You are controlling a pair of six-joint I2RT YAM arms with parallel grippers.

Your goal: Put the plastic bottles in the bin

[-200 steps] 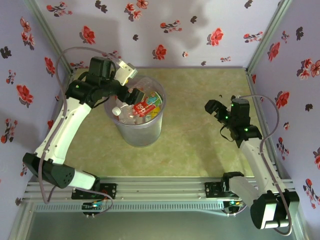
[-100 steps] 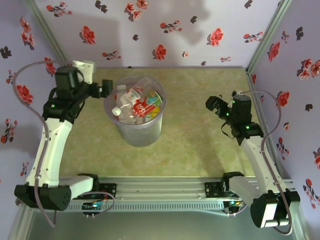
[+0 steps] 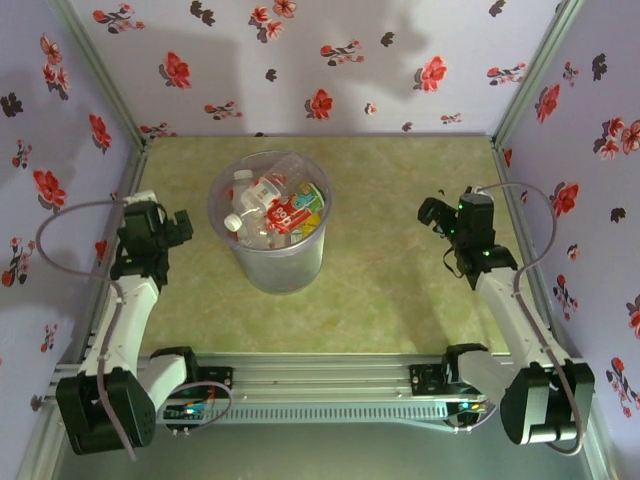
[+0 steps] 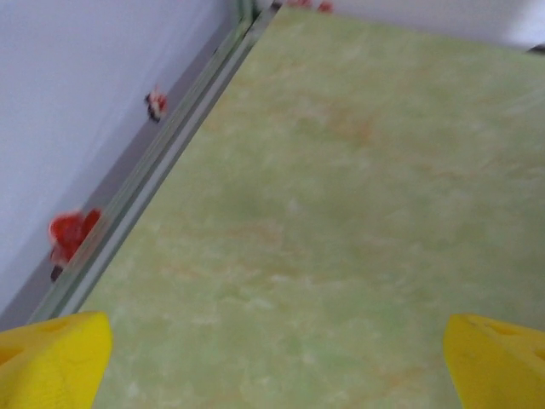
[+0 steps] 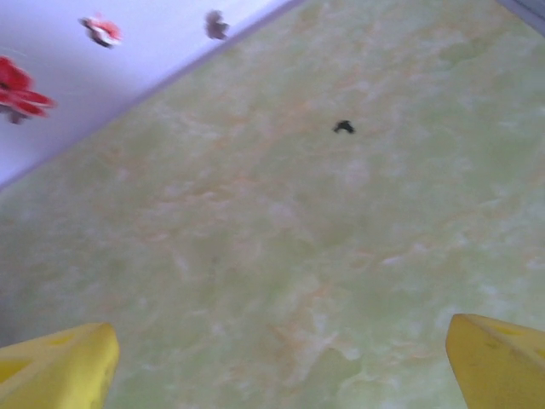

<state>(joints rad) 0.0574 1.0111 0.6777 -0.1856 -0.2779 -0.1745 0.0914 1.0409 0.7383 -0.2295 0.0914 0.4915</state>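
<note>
Left claw (image 3: 181,226) withdrew from bin (image 3: 272,266) to the wall (image 3: 55,110), spread wide; right claw (image 3: 429,212) stayed near the right wall, also wide.

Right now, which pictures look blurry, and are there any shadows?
Top view: sharp, with big soft shadows on the back wall. Left wrist view: smeary, the wall flowers fuzzy. Right wrist view: hazy too, with the yellow tips of the right claw out of focus.
</note>
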